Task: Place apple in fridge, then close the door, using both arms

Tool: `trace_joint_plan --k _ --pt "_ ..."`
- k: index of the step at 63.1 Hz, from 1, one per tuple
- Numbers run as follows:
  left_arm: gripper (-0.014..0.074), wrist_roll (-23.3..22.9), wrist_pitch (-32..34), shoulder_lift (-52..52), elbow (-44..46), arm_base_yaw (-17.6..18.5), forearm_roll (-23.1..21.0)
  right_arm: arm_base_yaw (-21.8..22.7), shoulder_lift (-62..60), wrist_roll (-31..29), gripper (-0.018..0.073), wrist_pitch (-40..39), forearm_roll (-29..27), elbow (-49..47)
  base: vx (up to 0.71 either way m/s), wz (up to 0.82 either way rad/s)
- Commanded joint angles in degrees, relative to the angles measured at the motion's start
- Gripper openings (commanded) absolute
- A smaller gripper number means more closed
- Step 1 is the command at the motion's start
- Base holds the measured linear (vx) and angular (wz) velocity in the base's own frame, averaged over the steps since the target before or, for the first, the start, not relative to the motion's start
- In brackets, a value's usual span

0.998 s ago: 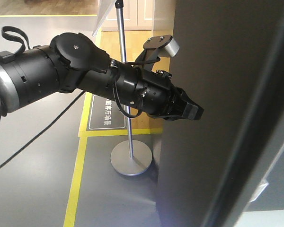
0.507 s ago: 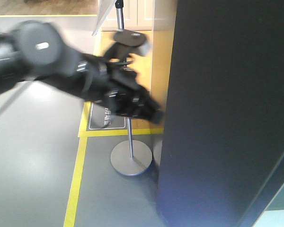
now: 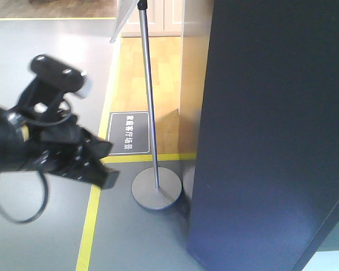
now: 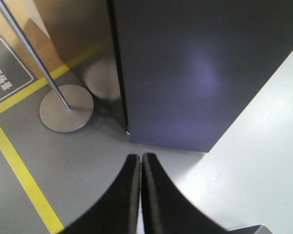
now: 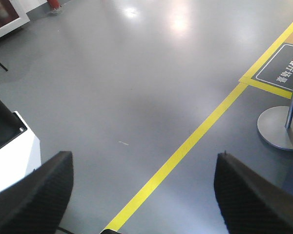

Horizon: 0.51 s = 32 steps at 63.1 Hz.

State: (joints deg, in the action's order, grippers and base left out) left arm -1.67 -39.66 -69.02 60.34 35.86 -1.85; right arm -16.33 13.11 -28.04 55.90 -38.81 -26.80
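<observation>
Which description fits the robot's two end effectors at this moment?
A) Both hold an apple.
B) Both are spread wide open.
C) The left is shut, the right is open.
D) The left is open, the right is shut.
C: the left end effector has its fingers pressed together with nothing between them, while the right end effector has its fingers far apart.

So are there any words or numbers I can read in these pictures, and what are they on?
On the floor sign: one row of white Chinese characters on a dark plate, too blurred to read for sure.
On the fridge: no words, numbers or brand show.
</observation>
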Motion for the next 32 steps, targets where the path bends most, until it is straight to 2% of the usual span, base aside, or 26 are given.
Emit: trace_joint_plan --k 1,10,16,20,26,32 --pt "-0.0006 -1.8 4.5 3.0 -0.6 -2.0 0.6 0.2 0.6 -0.1 0.0576 -2.8 -2.6 -1.3 0.0 0.0" --pt "-0.0006 -1.5 4.8 4.2 -3.1 -7.3 0.7 0.2 0.6 -0.1 0.0576 -3.0 -2.7 -1.3 0.0 0.0" --pt "-0.0006 0.1 5.1 4.2 -3.6 -9.0 0.7 0.2 0.6 -1.9 0.0576 -3.1 -1.4 -1.3 0.0 0.0" --pt "-0.0006 0.7 5.2 4.1 -3.6 -9.2 0.8 0.3 0.7 0.0 0.057 -4.5 0.5 -1.3 0.0 0.0" --pt "-0.0006 0.9 4.4 4.1 -3.6 -9.2 1.3 0.3 2.1 6.6 0.0527 -6.5 6.2 -1.3 0.0 0.0" --pt "-0.0006 0.9 3.4 4.1 -3.6 -9.2 1.3 0.3 5.4 11.8 0.0433 -7.0 14.7 -1.5 0.0 0.0"
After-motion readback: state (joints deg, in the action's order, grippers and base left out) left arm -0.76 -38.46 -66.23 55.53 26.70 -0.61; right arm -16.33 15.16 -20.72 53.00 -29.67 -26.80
